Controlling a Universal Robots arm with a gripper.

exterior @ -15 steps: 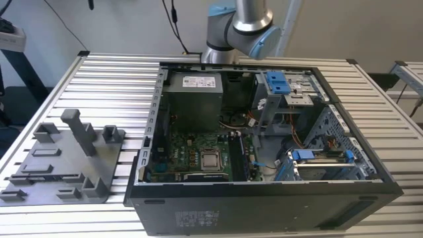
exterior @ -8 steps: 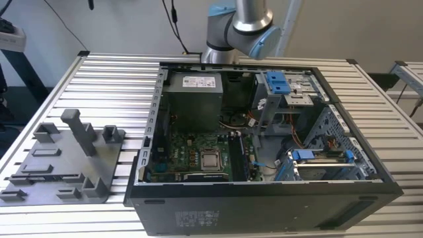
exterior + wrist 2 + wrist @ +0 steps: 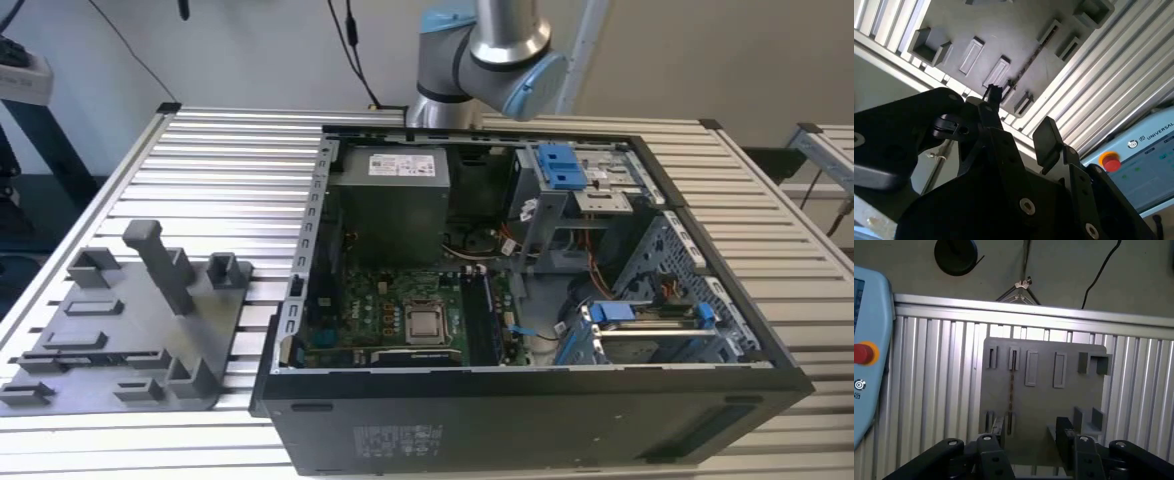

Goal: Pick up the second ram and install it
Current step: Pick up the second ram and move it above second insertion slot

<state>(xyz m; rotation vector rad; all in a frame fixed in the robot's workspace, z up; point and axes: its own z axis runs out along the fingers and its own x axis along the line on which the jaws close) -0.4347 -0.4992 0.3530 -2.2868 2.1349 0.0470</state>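
The second ram (image 3: pixel 1011 387) shows edge-on as a thin dark strip standing in two slots of the grey tray (image 3: pixel 1074 400). In the second wrist view the same ram (image 3: pixel 1031 57) runs across the tray (image 3: pixel 1004 30). My gripper (image 3: pixel 1031 432) hangs well above the tray, open, with nothing between its black fingers (image 3: pixel 999 427). The ram lies roughly in line with the finger on that side. In the second wrist view the gripper (image 3: pixel 1019 117) also stands open. In the exterior view the tray (image 3: pixel 120 330) sits at the left of the open computer case (image 3: pixel 534 300), and the arm (image 3: pixel 481 50) rises behind the case.
The motherboard lies inside the case, with the CPU socket (image 3: pixel 427 322) and dark memory slots (image 3: pixel 483 315) beside it. A grey upright post (image 3: pixel 160 262) rises from the tray. A pendant with a red button (image 3: pixel 864 352) lies near the slatted metal table's (image 3: pixel 227 150) edge.
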